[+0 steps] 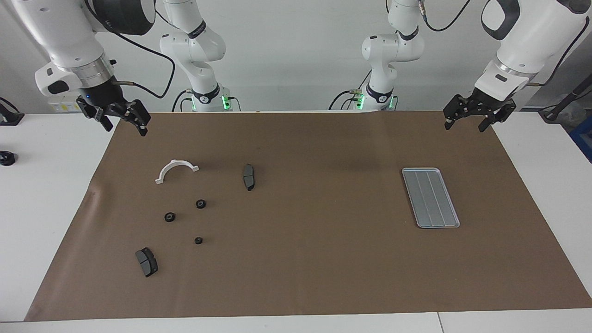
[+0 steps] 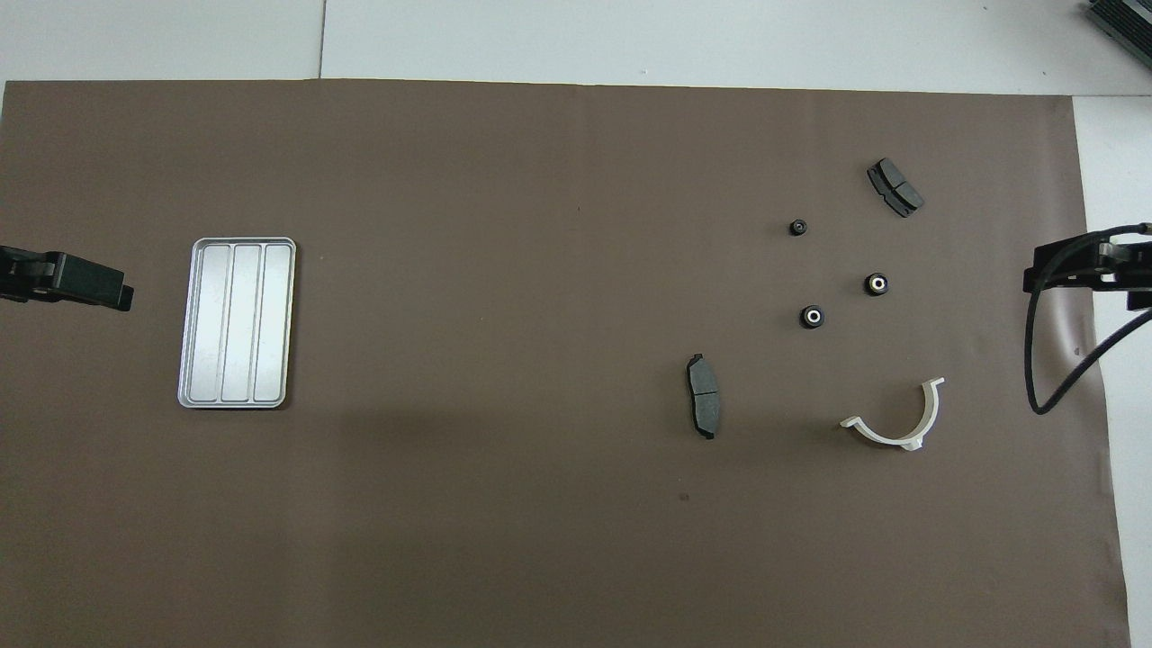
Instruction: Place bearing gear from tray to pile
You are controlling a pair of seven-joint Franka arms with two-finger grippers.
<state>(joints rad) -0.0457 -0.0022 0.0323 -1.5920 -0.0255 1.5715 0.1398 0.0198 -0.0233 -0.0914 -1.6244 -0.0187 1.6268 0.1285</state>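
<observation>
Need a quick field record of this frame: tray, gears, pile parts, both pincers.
tray: holds nothing, toward the left arm's end of the mat
bearing gears: three, all on the mat among the pile parts
white bracket: nearer the robots than the gears
brake pads: two, and, apart from each other
left pincer: open, holding nothing, raised over the mat corner near the tray
right pincer: open, holding nothing, raised over the mat edge at the pile end
task state: looks not started

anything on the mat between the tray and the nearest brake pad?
Nothing. Both views show only bare brown mat between the tray and the brake pad closest to it. The tray itself holds nothing; three small bearing gears lie among the pile.
</observation>
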